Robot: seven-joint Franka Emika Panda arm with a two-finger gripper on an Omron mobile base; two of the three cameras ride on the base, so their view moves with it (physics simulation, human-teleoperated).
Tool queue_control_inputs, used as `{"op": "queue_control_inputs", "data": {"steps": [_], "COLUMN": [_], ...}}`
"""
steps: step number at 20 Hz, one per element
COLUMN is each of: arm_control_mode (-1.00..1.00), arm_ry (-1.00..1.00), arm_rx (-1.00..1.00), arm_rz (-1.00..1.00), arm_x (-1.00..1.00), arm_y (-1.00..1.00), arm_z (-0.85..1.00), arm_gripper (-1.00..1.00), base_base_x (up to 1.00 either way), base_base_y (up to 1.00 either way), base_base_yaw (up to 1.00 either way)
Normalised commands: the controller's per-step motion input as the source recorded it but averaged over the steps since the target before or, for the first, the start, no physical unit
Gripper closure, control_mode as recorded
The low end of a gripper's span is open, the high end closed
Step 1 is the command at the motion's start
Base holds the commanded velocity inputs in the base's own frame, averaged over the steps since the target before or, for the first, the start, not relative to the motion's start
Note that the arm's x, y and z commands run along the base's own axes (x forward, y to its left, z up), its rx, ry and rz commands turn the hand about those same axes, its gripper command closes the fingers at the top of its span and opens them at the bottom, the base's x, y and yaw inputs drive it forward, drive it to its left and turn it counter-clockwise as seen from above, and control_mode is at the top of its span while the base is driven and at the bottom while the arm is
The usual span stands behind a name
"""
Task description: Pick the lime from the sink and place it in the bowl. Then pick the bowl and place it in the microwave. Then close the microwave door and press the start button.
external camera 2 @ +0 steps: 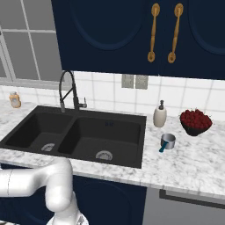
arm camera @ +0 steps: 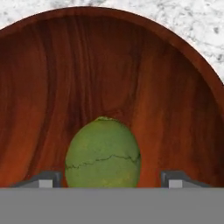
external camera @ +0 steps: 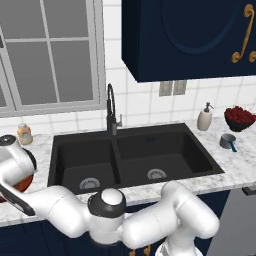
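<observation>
I see the lime lying in the bowl right in front of the gripper, between its two fingertips, with a gap on each side. The bowl sits on the surface, which runs on beyond its far rim. From my base cameras, the sink lies well to the gripper's right.

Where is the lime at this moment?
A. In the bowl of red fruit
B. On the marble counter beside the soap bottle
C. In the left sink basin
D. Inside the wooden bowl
D: the hand view shows the lime lying against the reddish-brown inside of the bowl.
</observation>
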Motion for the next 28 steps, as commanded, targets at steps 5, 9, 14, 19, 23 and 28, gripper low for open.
{"op": "queue_control_inputs", "data": {"steps": [5, 9, 14, 19, 23, 28], "arm_control_mode": [-1.0, -1.0, -1.0, -1.0, -1.0, -1.0], "arm_ry": [-0.14, -0.14, 0.0, 0.22, 0.15, 0.15], "arm_rx": [0.16, 0.3, 0.3, 0.1, 0.0, 0.0], "arm_rz": [-0.09, -0.02, -0.02, 0.0, 0.0, 0.0], "arm_x": [-0.39, -0.35, -0.05, 0.55, 0.61, 0.28], "arm_y": [-0.56, -0.99, -0.57, 0.22, 0.44, 0.36], "arm_z": [0.01, 0.02, 0.0, 0.0, 0.08, -0.02], "arm_gripper": [-1.0, -1.0, -1.0, -1.0, -1.0, -1.0], "base_base_x": [0.0, 0.0, 0.0, 0.0, 0.0, 0.0], "base_base_y": [0.0, 0.0, 0.0, 0.0, 0.0, 0.0], "base_base_yaw": [0.0, 0.0, 0.0, 0.0, 0.0, 0.0]}}
